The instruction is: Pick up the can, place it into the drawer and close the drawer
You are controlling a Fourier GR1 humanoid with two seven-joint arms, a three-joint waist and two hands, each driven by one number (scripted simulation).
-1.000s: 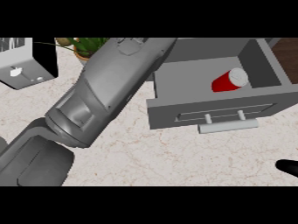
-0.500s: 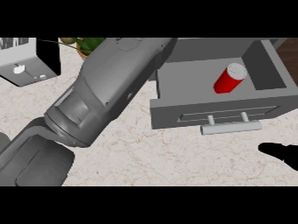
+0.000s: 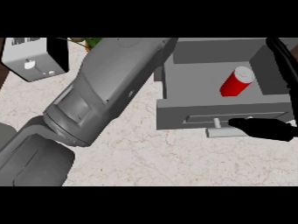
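The red can (image 3: 236, 82) lies in the open drawer (image 3: 222, 116); no label is readable. The right hand (image 3: 267, 128), fingers seemingly straight, touches the drawer front.

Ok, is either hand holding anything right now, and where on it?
Nothing is visibly held. The can lies loose in the open drawer. The right hand is at the drawer handle, fingers straight, not curled round it. The left hand is out of view.

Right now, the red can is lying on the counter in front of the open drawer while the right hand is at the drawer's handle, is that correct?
Not quite: the head view shows the red can inside the open drawer, not on the counter. The rest holds: the right hand is at the drawer's handle.
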